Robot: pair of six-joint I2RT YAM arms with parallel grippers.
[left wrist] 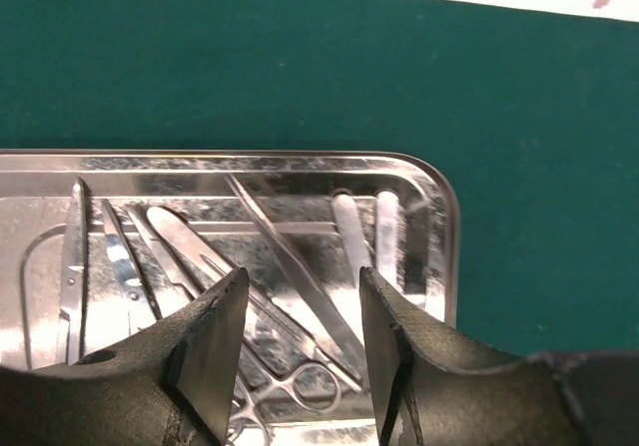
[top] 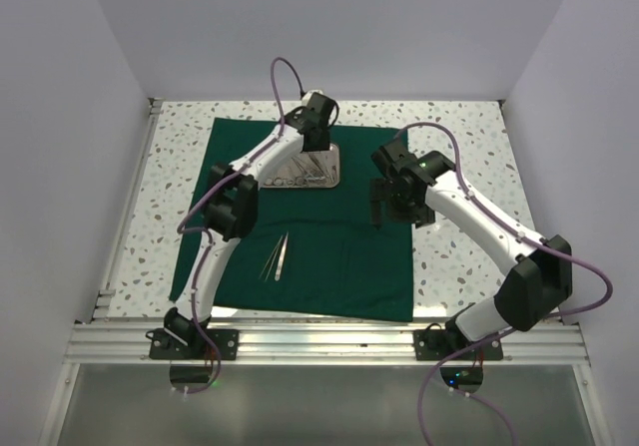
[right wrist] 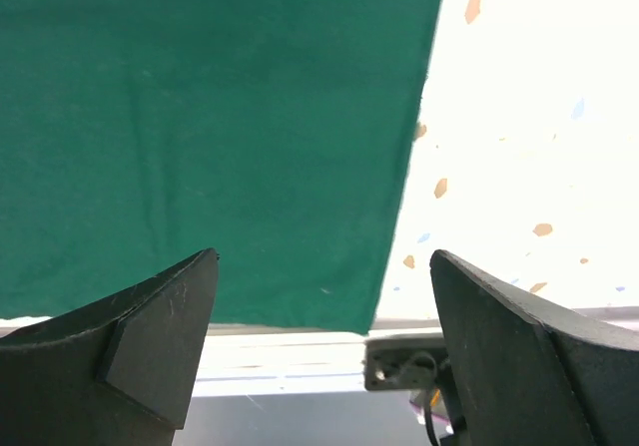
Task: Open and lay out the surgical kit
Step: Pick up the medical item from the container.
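The dark green cloth (top: 329, 246) lies spread flat on the table. The shiny steel tray (top: 324, 175) sits on its far part and holds several slim silver instruments (left wrist: 290, 266), among them ring-handled forceps (left wrist: 300, 386). Two pairs of tweezers (top: 278, 256) lie on the cloth near the middle. My left gripper (left wrist: 300, 296) is open just above the tray, with instruments between its fingers but none gripped. My right gripper (right wrist: 319, 266) is open and empty, held above the cloth's right part (right wrist: 200, 117).
The speckled tabletop (top: 459, 127) surrounds the cloth. An aluminium rail (top: 329, 341) runs along the near edge and another (top: 125, 217) along the left side. White walls close in the back and sides.
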